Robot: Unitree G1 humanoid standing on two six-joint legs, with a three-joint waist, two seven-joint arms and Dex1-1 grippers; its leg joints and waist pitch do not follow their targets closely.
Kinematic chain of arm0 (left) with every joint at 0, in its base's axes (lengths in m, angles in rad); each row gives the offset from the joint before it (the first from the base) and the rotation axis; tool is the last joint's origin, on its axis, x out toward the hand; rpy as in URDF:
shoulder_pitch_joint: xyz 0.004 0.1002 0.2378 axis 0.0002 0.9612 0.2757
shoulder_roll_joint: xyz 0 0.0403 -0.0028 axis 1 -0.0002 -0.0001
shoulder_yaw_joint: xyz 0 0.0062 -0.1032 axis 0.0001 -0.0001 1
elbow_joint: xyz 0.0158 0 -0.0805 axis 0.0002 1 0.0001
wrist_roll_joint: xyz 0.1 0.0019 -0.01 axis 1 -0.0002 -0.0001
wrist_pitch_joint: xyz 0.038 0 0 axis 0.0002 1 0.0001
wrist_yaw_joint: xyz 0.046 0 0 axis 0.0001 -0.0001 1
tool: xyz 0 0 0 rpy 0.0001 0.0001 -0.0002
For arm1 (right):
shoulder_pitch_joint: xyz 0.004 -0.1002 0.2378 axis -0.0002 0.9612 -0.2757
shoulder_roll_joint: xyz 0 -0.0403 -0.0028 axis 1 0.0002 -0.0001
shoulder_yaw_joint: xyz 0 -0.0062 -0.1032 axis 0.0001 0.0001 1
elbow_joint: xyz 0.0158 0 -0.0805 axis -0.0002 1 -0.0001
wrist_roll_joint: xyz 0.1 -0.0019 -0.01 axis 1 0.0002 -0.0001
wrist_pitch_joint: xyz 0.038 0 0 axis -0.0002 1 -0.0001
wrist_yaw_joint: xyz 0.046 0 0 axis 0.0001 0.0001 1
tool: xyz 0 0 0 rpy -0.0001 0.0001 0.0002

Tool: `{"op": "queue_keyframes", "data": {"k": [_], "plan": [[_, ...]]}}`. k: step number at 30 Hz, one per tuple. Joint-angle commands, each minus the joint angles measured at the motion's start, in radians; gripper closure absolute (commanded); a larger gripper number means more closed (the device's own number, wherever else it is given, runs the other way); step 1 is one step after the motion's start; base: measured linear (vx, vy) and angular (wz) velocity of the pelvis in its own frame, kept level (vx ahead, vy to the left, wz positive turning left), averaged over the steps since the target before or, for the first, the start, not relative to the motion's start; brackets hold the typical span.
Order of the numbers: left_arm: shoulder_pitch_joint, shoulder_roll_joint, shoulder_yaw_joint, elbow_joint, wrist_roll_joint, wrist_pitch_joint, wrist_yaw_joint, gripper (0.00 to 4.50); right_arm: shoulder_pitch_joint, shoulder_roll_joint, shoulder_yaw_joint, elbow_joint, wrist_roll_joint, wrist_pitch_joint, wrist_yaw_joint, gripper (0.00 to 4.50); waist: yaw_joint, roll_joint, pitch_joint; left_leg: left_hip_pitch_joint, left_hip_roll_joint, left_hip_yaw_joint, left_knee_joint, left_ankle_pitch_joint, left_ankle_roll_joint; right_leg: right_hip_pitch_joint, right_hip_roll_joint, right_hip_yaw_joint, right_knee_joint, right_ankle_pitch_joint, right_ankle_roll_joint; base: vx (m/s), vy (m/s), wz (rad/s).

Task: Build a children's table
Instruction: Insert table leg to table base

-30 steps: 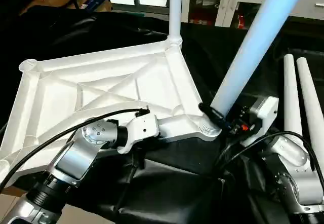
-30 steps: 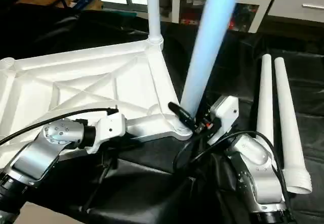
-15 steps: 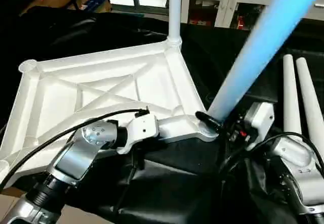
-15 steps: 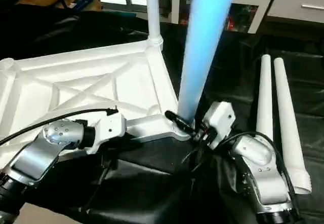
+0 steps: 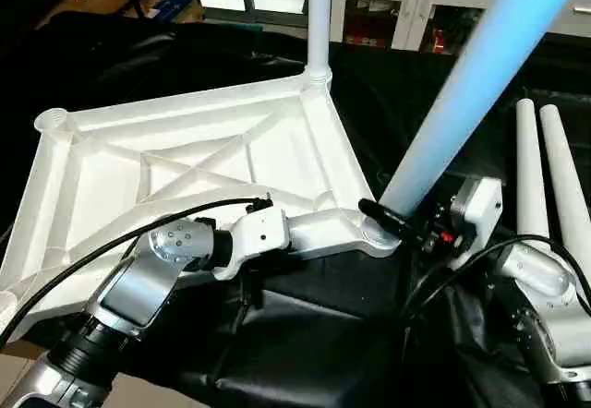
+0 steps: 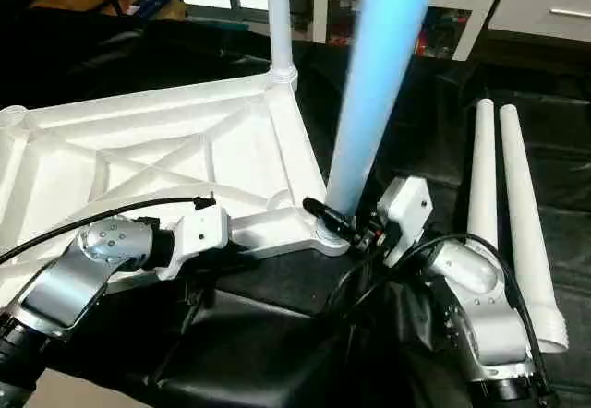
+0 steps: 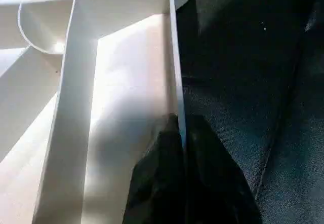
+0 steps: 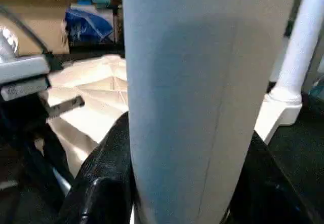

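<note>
Tabletop (image 5: 185, 163) upside down, X-ribs showing, one leg (image 5: 319, 16) upright.

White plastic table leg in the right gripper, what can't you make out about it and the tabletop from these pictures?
- Whether the held white tube leg is seated in the near corner socket: head views, the right gripper covers its foot.
- Its top end: cut off by the upper edge.
- The white ribbed tabletop near-left corner: cut off by the left edge.
- Left gripper grip on the tabletop rim: left wrist view, fingertips in dark shadow.
</note>
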Motion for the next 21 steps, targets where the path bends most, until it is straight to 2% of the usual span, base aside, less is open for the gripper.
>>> {"op": "queue_keyframes", "data": {"k": [1, 5, 8, 10, 13, 17, 21], "plan": [[0.025, 0.002, -0.013, 0.055, 0.008, -0.001, 0.015, 4.5, 0.036, -0.004, 0.021, 0.096, 0.014, 0.171, -0.009, 2.69, -0.003, -0.021, -0.026, 0.023, 0.104, -0.062, -0.077, -0.294, 0.062, 0.01, -0.083, 0.05, -0.084, -0.323, -0.219, 0.0, 0.0, 0.0], [0.028, 0.0, -0.015, 0.051, 0.007, 0.0, 0.016, 4.5, 0.034, -0.022, 0.024, 0.146, -0.016, 0.198, -0.004, 2.69, -0.005, -0.021, -0.026, 0.022, 0.106, -0.063, -0.078, -0.304, 0.046, 0.007, -0.085, 0.049, -0.085, -0.351, -0.21, 0.0, 0.0, 0.0], [0.03, 0.0, -0.015, 0.05, 0.007, 0.001, 0.016, 4.5, 0.047, -0.031, 0.034, 0.14, -0.009, 0.222, 0.01, 2.69, -0.005, -0.021, -0.025, 0.025, 0.106, -0.064, -0.08, -0.322, 0.034, 0.006, -0.086, 0.051, -0.088, -0.382, -0.198, 0.0, 0.0, 0.0], [0.032, 0.001, -0.015, 0.049, 0.007, 0.002, 0.016, 4.5, 0.065, -0.06, 0.079, 0.127, -0.045, 0.212, 0.042, 2.69, -0.005, -0.022, -0.022, 0.027, 0.106, -0.064, -0.081, -0.347, 0.024, 0.004, -0.086, 0.052, -0.092, -0.405, -0.19, 0.0, 0.0, 0.0], [0.032, 0.001, -0.015, 0.048, 0.007, 0.002, 0.016, 4.5, 0.071, -0.077, 0.109, 0.112, -0.062, 0.218, 0.06, 2.69, -0.005, -0.024, -0.021, 0.03, 0.106, -0.066, -0.083, -0.359, 0.017, 0.004, -0.088, 0.054, -0.095, -0.437, -0.178, 0.0, 0.0, 0.0], [0.031, 0.0, -0.016, 0.05, 0.007, 0.0, 0.016, 4.5, 0.061, -0.1, 0.163, 0.106, -0.114, 0.195, 0.091, 2.69, -0.004, -0.025, -0.023, 0.031, 0.106, -0.064, -0.082, -0.349, 0.02, 0.005, -0.086, 0.055, -0.094, -0.408, -0.184, 0.0, 0.0, 0.0], [0.029, -0.002, -0.019, 0.053, 0.008, -0.002, 0.014, 4.5, 0.038, -0.091, 0.196, 0.089, -0.118, 0.204, 0.104, 2.69, -0.005, -0.024, -0.025, 0.032, 0.106, -0.067, -0.084, -0.362, 0.016, 0.007, -0.087, 0.055, -0.094, -0.422, -0.188, 0.0, 0.0, 0.0]]}}
